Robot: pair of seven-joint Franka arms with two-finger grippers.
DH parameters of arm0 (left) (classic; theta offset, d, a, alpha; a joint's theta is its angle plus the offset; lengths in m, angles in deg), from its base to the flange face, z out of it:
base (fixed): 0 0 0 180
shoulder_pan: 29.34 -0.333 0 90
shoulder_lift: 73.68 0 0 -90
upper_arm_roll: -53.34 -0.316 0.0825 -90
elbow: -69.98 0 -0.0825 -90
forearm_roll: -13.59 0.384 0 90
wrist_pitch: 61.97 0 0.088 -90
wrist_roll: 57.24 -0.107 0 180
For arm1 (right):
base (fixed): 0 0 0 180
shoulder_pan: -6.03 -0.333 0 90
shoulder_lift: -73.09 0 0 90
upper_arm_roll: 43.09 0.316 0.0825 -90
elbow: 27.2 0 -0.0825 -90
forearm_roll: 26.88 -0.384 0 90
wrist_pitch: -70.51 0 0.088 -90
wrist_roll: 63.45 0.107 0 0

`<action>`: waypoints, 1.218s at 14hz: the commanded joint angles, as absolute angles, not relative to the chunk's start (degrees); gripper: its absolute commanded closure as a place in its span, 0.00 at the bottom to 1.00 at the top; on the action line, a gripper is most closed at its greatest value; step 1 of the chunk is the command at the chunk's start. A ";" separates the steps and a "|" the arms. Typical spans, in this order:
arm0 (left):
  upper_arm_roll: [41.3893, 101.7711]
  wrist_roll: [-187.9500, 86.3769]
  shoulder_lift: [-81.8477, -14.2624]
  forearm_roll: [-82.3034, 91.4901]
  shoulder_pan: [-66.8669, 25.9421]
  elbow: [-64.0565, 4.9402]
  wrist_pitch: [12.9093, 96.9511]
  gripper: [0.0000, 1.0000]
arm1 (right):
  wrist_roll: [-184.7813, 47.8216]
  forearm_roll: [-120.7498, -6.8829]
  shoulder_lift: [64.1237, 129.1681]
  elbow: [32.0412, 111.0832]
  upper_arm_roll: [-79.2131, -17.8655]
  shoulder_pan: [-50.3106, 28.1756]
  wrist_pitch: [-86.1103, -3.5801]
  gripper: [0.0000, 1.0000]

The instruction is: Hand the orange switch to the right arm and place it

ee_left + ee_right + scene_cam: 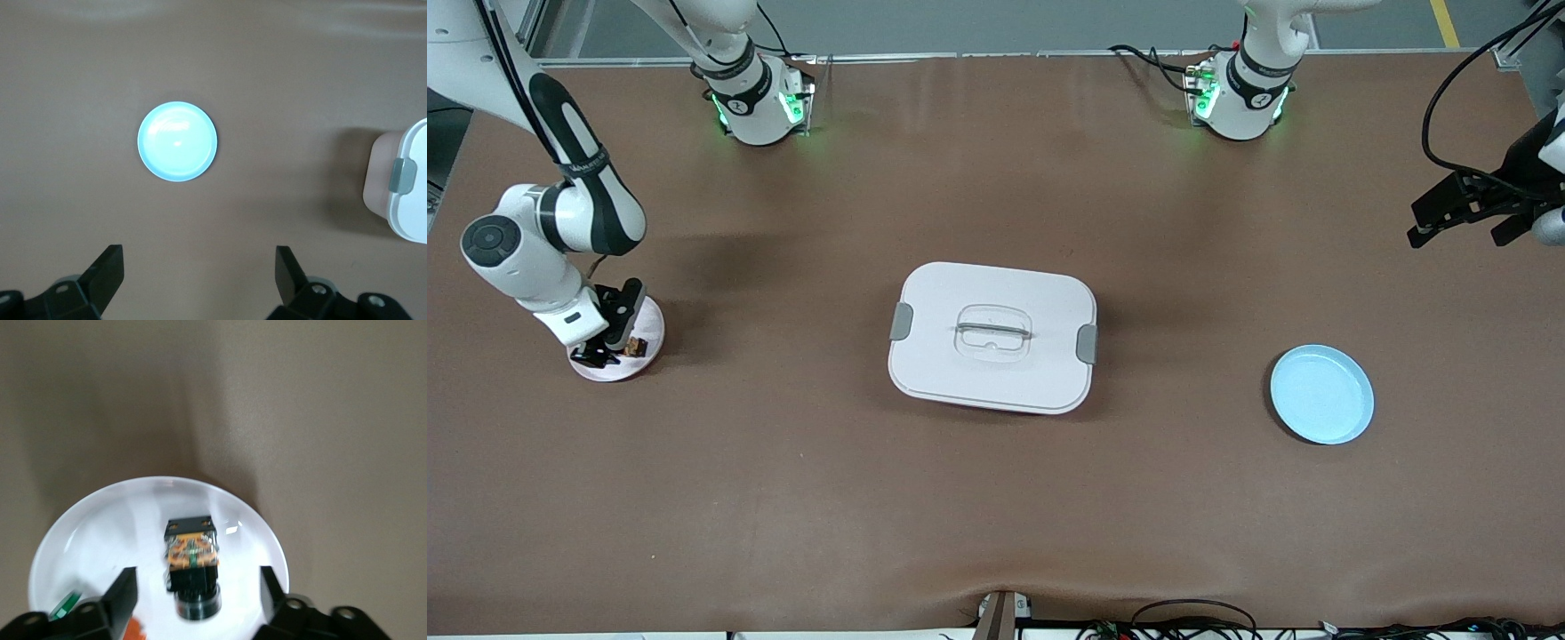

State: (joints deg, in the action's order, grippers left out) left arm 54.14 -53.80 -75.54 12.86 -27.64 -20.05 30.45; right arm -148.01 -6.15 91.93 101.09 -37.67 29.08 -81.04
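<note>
Right wrist view frames the orange switch (192,563) lying on a small white plate (87,520), between the fingers of the right pincer (198,593). The fingers are seen spread apart with clear gaps on both sides of the switch, so nothing is gripped. The switch is laid on its side, its long axis running from the pincer outward: a round black cap is turned toward the pincer, and a black rectangular end with two small holes is turned away. The middle of the body is orange-brown with metal contacts and a small green mark. A green bit and an orange bit are glimpsed at the plate's edge beside one finger.

From the front view, the plate (649,322) is found at the right arm's end of the bench (996,498), with the right pincer (609,342) lowered onto it. A white lidded box (992,336) is set at mid-bench, and a light blue plate (1321,394) lies toward the left arm's end.

The left pincer (1458,218) is held waiting in the air over that end, fingers wide apart and empty, with the blue plate (177,141) in its wrist view.
</note>
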 commanded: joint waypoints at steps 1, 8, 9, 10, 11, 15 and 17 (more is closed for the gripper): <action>54.31 -53.55 -75.44 13.85 -27.93 -19.67 29.00 0.00 | -143.45 -7.10 86.91 98.15 -36.76 27.49 -69.19 0.00; 53.96 -53.63 -75.17 14.11 -28.02 -19.67 29.00 0.00 | -142.11 -18.27 83.99 82.16 -37.11 25.10 -44.04 0.00; 54.04 -53.63 -75.17 14.11 -28.02 -19.67 29.00 0.00 | -141.94 -18.44 83.73 80.14 -37.37 25.36 -42.27 0.00; 54.05 -53.63 -75.17 14.11 -27.93 -19.67 29.00 0.00 | -140.37 -18.45 83.29 78.20 -37.46 25.37 -41.03 0.00; 54.22 -53.63 -75.26 14.11 -27.93 -19.67 29.00 0.00 | -136.87 -18.45 82.85 76.53 -37.47 25.37 -39.02 0.00; 54.40 -53.63 -75.17 14.11 -27.93 -19.67 28.65 0.00 | -115.96 -18.45 82.06 69.85 -36.94 23.36 -32.51 0.00; 54.40 -53.63 -75.26 14.11 -27.93 -19.67 28.65 0.00 | -104.56 -18.62 81.80 69.48 -36.85 22.47 -30.49 0.00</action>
State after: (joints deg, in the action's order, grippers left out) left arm 54.04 -53.79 -75.05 12.95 -27.90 -20.14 29.71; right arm -113.97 -17.67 81.85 70.52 -36.89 23.47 -32.90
